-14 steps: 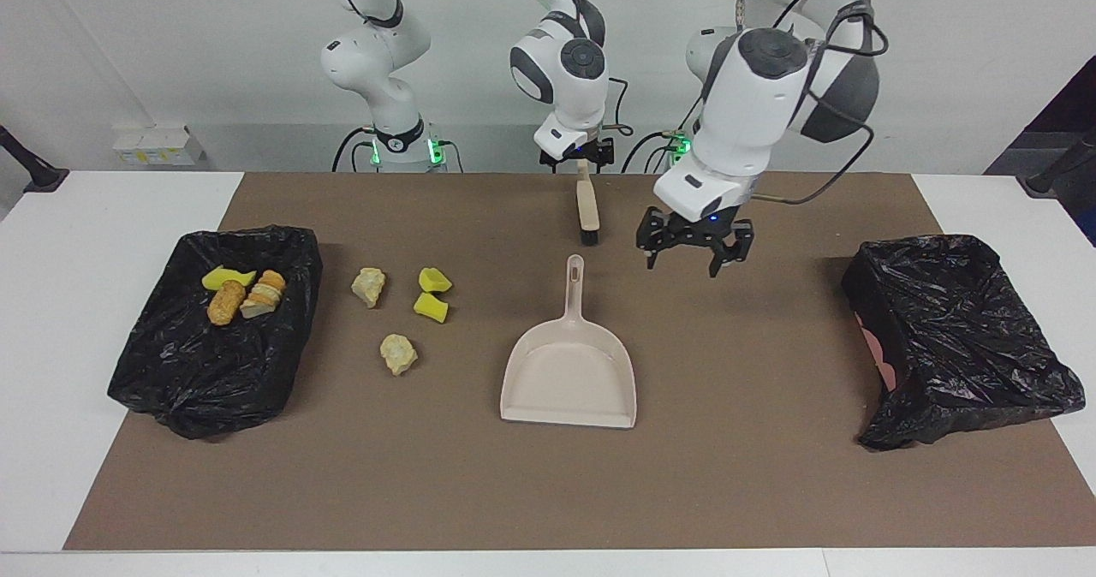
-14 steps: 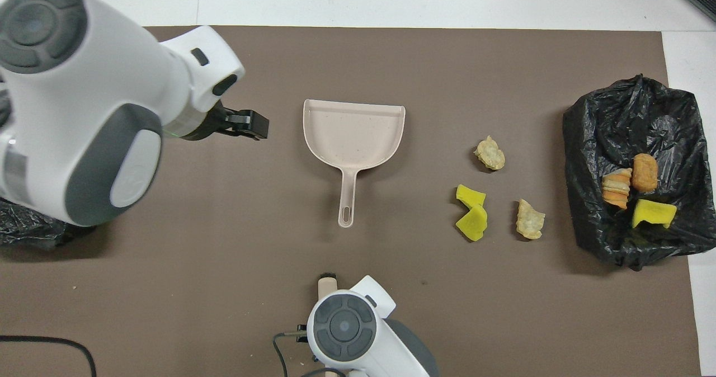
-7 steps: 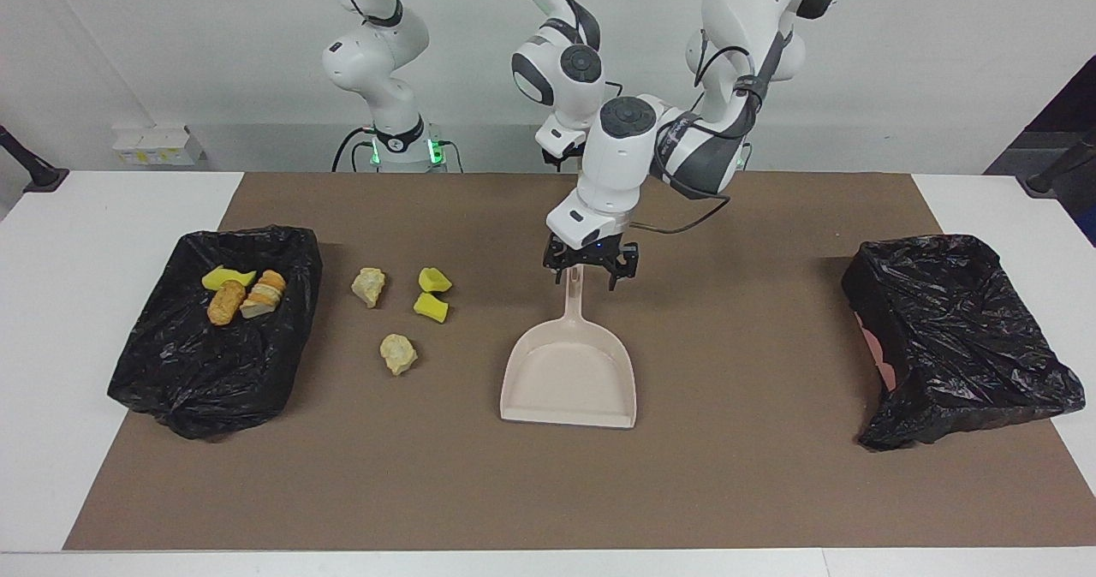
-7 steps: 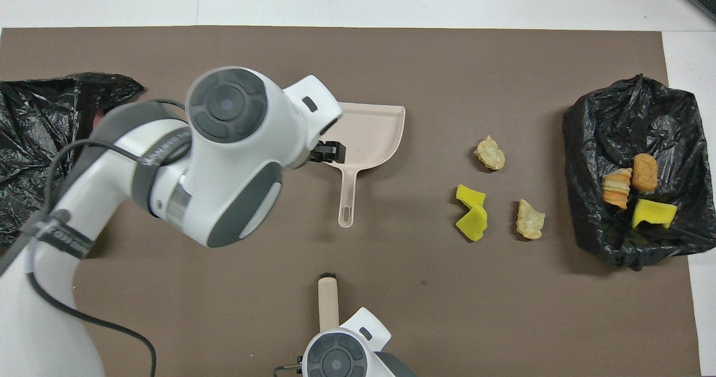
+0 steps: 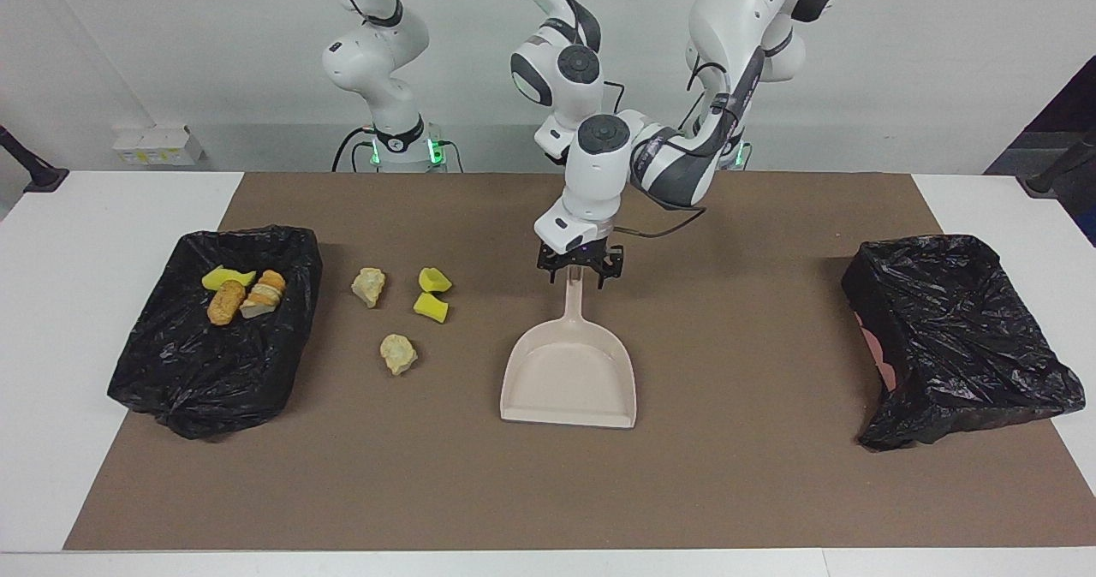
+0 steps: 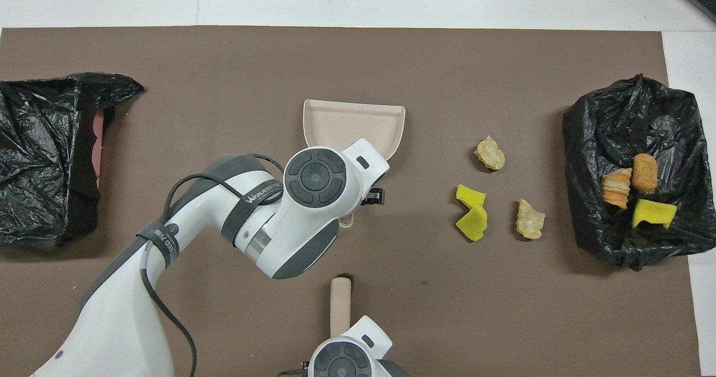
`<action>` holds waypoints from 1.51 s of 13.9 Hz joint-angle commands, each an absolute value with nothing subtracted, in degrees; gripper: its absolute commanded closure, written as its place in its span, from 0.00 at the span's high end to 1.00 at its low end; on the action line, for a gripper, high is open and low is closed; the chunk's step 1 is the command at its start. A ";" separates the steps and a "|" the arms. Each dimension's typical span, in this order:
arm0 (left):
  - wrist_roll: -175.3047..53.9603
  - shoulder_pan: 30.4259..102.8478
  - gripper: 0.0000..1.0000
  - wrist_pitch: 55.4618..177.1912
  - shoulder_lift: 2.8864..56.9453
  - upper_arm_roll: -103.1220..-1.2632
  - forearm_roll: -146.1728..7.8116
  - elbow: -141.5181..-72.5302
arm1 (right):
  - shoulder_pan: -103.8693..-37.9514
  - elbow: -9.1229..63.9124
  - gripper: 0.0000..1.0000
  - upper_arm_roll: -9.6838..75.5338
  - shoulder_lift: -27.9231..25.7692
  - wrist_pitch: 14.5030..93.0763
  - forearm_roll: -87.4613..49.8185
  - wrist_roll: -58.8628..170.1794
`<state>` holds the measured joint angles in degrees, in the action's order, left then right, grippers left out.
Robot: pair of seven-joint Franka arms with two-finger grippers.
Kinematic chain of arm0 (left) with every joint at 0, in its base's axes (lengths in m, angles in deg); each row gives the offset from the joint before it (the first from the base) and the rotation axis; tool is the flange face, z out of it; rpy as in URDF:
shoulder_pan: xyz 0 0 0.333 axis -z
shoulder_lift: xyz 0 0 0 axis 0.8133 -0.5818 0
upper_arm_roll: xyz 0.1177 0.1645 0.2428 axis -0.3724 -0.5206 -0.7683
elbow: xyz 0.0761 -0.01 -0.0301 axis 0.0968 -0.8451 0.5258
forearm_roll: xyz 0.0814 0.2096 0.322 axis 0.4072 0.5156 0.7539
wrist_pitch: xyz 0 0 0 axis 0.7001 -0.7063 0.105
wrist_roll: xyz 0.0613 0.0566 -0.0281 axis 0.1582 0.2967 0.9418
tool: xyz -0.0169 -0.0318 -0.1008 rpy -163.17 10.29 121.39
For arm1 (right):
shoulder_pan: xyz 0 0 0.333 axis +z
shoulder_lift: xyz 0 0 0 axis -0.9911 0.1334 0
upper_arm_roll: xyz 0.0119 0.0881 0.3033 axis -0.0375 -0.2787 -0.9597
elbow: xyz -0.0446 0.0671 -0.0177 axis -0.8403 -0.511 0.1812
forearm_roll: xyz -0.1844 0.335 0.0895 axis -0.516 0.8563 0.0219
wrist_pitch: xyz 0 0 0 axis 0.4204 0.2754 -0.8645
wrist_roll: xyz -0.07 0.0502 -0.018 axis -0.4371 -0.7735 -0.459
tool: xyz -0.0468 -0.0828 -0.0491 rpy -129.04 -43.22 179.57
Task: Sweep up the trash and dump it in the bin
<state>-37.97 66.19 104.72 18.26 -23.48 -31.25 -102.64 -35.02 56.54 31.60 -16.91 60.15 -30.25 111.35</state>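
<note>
A brown mat [image 5: 771, 474] covers the middle of a white table [image 5: 51, 320], with a pale wall above the robots' end. The left gripper [image 5: 580, 273] is down over the handle of the pink dustpan [image 5: 569, 380], its fingers spread with one on each side of the handle's upper end; whether they press the handle cannot be told, and the overhead view hides the contact under the wrist. The dustpan lies flat at the middle of the mat, its long axis running straight from the robots outward: the handle points toward the robots and the wide open mouth faces away from them.

The right gripper [image 5: 572, 159] is near the robots' edge of the mat and holds the wooden brush [image 6: 340, 304] by its handle, clamped on it; the brush's free end points away from the robots, toward the dustpan's handle, and is well apart from it.

Four scraps lie on the mat beside the dustpan, toward the right arm's end: two yellow pieces [image 5: 431, 293] close together and two pale crumbly pieces [image 5: 369, 286], one nearer the robots than the other. A black-lined bin [image 5: 214, 329] at the right arm's end of the table holds several food pieces. A second black-lined bin [image 5: 959, 337] sits at the left arm's end.
</note>
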 commanded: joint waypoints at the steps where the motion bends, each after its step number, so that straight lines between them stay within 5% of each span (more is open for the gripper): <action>1: -37.00 66.37 0.33 105.30 18.09 -23.76 -29.54 -102.77 | -39.95 56.62 0.00 31.42 -21.41 53.29 -29.02 112.26; 3: -37.09 66.64 0.02 104.77 18.18 -23.76 -29.63 -102.86 | -44.52 56.71 0.00 31.51 -23.18 47.83 -29.37 112.17; 8: -42.50 65.32 0.00 102.50 21.33 -24.02 -29.45 -102.68 | -56.73 56.10 0.00 31.69 -24.33 42.81 -37.35 111.65; 16: -87.40 58.03 0.00 92.82 27.49 -24.55 -29.72 -103.29 | -72.74 52.94 0.00 31.51 -19.85 43.15 -59.49 98.56; 21: -105.46 56.44 0.00 92.81 28.89 -24.55 -29.72 -106.70 | -74.24 49.60 0.00 31.60 -19.67 35.45 -66.73 96.54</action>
